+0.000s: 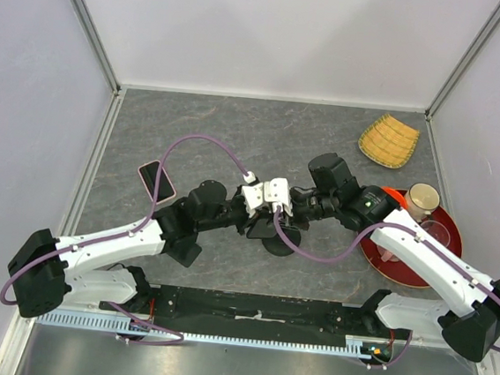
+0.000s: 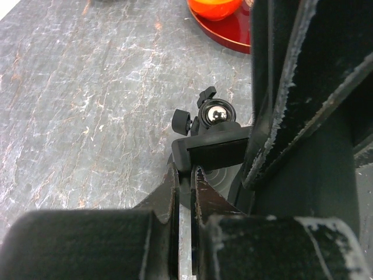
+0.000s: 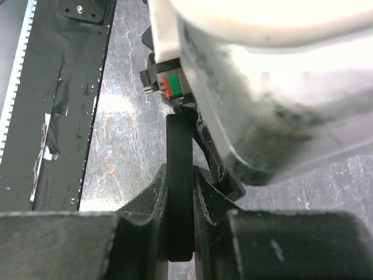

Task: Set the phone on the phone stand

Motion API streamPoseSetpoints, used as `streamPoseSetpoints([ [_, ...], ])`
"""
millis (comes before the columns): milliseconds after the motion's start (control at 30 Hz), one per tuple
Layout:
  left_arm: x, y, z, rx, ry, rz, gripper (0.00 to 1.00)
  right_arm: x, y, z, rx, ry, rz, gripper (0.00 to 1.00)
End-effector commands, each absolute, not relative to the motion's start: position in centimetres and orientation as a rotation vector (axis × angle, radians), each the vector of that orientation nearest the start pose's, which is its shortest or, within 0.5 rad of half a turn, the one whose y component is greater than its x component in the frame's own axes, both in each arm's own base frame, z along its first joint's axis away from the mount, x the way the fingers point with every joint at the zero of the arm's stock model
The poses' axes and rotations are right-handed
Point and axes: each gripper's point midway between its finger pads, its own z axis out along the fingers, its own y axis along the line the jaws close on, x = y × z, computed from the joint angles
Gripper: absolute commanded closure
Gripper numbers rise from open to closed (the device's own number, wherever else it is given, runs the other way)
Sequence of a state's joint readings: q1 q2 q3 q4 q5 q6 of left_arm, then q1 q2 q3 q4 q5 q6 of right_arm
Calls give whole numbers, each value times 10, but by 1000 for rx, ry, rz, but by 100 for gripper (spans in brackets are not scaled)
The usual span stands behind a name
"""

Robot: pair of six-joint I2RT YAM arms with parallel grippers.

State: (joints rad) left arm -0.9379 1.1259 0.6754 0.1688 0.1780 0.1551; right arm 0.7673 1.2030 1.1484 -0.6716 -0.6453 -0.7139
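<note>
**Q:** Right gripper point(image 3: 179, 198) was clamped on the stand point(image 2: 215, 151)?

**A:** Yes, on its black edge. Left gripper point(image 2: 183, 186) was pinched shut against it, seemingly holding nothing.

**Q:** And the phone point(image 1: 156, 181)?

**A:** It lay flat at centre left of the top view, untouched. With both arms crowding the stand, a tug could have tipped or twisted it.

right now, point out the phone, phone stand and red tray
phone point(image 1: 156, 180), top view, middle of its screen
phone stand point(image 2: 217, 114), left wrist view, its shiny ball joint
red tray point(image 1: 450, 217), top view, bare far-right rim
</note>
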Motion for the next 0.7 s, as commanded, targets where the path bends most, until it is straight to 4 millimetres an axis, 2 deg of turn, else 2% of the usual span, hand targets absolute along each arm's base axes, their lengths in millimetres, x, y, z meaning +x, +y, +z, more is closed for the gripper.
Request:
streamPoseSetpoints([
  [0, 209, -318, 213, 996, 1538, -678, 98, 239, 261, 261, -1440, 1548, 467, 100],
  [67, 234, -301, 219, 798, 1595, -574, 98, 243, 256, 260, -1363, 1620, 449, 100],
  [167, 252, -283, 225, 599, 1628, -507, 98, 244, 249, 257, -1241, 1723, 432, 100],
  [233, 260, -272, 226, 473, 1656, -482, 98, 248, 236, 253, -1128, 1804, 371, 100],
  [300, 272, -251, 226, 287, 1686, -405, 98, 253, 223, 247, -1057, 1866, 291, 100],
  [367, 279, -229, 222, 142, 1710, -321, 98, 248, 218, 242, -1004, 1918, 247, 100],
  [400, 280, -226, 221, 97, 1715, -320, 98, 243, 220, 241, -991, 1921, 220, 100],
  [433, 280, -223, 219, 75, 1720, -302, 98, 248, 209, 236, -926, 1968, 130, 100],
  [533, 282, -216, 215, 25, 1727, -238, 98, 249, 193, 228, -859, 2032, -63, 100],
  [600, 283, -212, 216, 10, 1739, -188, 98, 249, 187, 229, -821, 2043, -137, 100],
  [667, 283, -210, 219, 10, 1748, -140, 98, 256, 169, 232, -733, 2045, -259, 100],
])
